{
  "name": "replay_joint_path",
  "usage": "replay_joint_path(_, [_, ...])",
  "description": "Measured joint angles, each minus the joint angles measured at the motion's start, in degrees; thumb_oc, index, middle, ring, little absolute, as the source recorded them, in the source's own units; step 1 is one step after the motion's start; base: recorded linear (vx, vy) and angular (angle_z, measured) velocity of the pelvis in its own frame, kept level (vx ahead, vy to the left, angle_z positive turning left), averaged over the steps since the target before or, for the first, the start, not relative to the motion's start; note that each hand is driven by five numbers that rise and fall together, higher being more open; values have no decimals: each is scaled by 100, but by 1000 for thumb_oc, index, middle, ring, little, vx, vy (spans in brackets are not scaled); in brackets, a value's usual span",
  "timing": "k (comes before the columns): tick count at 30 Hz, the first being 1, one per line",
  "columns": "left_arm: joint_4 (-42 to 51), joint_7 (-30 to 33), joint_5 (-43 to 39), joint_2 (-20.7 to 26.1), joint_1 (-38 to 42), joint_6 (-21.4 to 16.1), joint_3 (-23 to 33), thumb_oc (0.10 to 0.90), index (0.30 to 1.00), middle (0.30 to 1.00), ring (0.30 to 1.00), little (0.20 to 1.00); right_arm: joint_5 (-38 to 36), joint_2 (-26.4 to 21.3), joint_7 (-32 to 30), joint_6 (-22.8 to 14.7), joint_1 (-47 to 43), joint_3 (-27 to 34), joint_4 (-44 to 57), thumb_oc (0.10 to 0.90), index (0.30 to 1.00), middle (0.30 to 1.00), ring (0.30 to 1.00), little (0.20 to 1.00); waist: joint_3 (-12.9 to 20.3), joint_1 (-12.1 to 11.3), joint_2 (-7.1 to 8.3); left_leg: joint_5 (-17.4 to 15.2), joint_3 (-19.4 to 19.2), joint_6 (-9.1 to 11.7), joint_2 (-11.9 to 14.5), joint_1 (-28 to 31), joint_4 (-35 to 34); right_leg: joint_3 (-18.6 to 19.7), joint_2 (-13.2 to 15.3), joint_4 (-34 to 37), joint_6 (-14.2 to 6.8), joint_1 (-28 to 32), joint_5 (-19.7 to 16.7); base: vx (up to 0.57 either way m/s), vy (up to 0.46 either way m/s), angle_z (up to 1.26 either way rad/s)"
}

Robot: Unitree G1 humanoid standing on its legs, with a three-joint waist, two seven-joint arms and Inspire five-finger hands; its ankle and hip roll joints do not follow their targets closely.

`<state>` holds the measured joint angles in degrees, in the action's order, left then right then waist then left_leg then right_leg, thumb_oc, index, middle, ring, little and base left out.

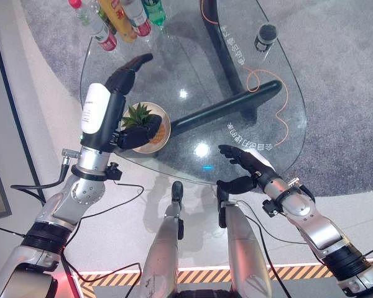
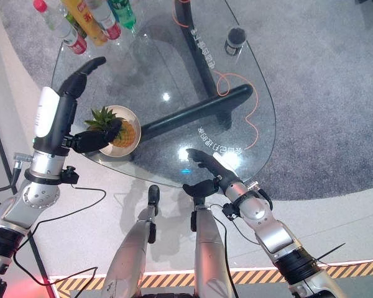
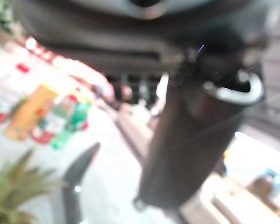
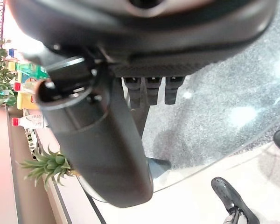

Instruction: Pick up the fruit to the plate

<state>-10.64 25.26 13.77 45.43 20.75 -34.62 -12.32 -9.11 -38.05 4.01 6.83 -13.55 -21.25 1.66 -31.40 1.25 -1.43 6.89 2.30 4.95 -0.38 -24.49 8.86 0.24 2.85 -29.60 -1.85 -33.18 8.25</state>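
Observation:
A small pineapple (image 1: pixel 151 128) with a green crown lies on a round cream plate (image 1: pixel 166 140) near the left front edge of the glass table (image 1: pixel 193 62). My left hand (image 1: pixel 121 81) hovers over the plate's left side. Its fingers (image 1: pixel 138 61) stretch straight toward the far bottles, and its thumb (image 1: pixel 138 135) hangs above the pineapple's crown. The crown (image 3: pixel 14 186) shows past the thumb in the left wrist view. Open with relaxed fingers, my right hand (image 1: pixel 245 161) hangs over the table's front edge, well right of the plate. The pineapple (image 4: pixel 49 165) shows small in the right wrist view.
Several drink bottles (image 1: pixel 121 18) stand at the table's far left. A dark cup-like cylinder (image 1: pixel 266 34) sits at the far right. An orange cable (image 1: pixel 280 105) and the black table base (image 1: pixel 224 105) show through the glass.

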Motion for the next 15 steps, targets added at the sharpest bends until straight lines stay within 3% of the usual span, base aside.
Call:
replay_joint_path(8, [6, -672, -1017, -661, -970, 87, 125, 800, 900, 900, 900, 900, -5, 190, 170, -267, 659, 148, -178, 800, 900, 900, 900, 900, 6, -112, -58, -48, 142, -15, 61, 947, -387, -154, -6, 485, -10, 1066, 10, 18, -34, 7])
replay_joint_path(15, [-71, -1288, -1952, -1661, -1916, 404, 311, 800, 900, 900, 900, 900, -15, 524, 529, -517, 1251, 425, -704, 800, 900, 900, 900, 900, 117, -140, -185, -18, 259, -84, 181, 1755, -847, -314, -76, 1153, -57, 2064, -66, 49, -56, 9])
